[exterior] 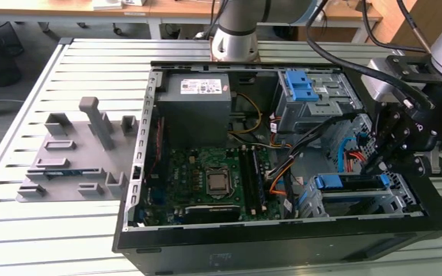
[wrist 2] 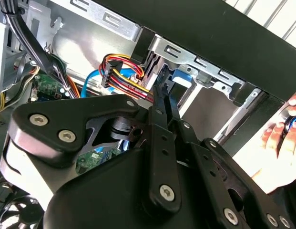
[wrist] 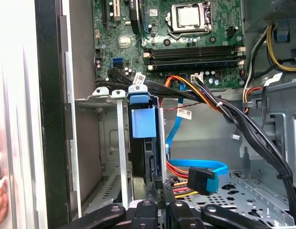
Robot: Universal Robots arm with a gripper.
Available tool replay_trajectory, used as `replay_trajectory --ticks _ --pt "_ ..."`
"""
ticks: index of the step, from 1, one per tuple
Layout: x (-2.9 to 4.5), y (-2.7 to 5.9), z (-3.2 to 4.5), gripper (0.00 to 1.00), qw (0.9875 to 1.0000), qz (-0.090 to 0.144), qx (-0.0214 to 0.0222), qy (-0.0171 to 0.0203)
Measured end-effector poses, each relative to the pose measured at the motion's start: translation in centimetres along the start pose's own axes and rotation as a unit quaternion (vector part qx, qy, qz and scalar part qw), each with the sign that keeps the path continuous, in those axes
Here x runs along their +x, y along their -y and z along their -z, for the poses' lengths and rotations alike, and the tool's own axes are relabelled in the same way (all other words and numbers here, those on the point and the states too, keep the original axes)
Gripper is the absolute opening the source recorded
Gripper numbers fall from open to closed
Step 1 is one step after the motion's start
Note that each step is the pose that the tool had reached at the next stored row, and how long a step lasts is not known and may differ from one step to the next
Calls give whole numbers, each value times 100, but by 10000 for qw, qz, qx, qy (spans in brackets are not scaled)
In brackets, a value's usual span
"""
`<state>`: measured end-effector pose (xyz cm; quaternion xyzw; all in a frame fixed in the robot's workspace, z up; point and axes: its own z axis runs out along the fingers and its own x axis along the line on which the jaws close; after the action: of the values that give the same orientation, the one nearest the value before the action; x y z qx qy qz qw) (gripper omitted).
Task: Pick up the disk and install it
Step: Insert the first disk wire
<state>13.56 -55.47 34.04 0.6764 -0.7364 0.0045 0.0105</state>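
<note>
My hand (exterior: 386,164), at the right of the exterior view, is closed narrow on the rear edge of the disk (wrist: 142,143). The disk stands on edge in the drive cage (wrist: 107,143), at centre-left of the first wrist view, its blue frame end facing the camera. I judge it rigid, fairly heavy and shock-sensitive, best held by the framed edges.

From my station the disk (wrist: 144,143) sits edge-on in the drive cage (wrist: 97,143), so I see just its blue frame; its label is hidden. The gripper (wrist: 157,207) is cut off below the cage, fingertips unclear. A person's hand (wrist 2: 283,138) beside the case (wrist 2: 224,38) is cropped and blurred
</note>
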Motion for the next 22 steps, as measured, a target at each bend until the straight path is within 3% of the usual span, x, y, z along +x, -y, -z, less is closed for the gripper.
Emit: replay_trajectory --ticks 22 --pt "24 0 -63 16 10000 0 -1 7"
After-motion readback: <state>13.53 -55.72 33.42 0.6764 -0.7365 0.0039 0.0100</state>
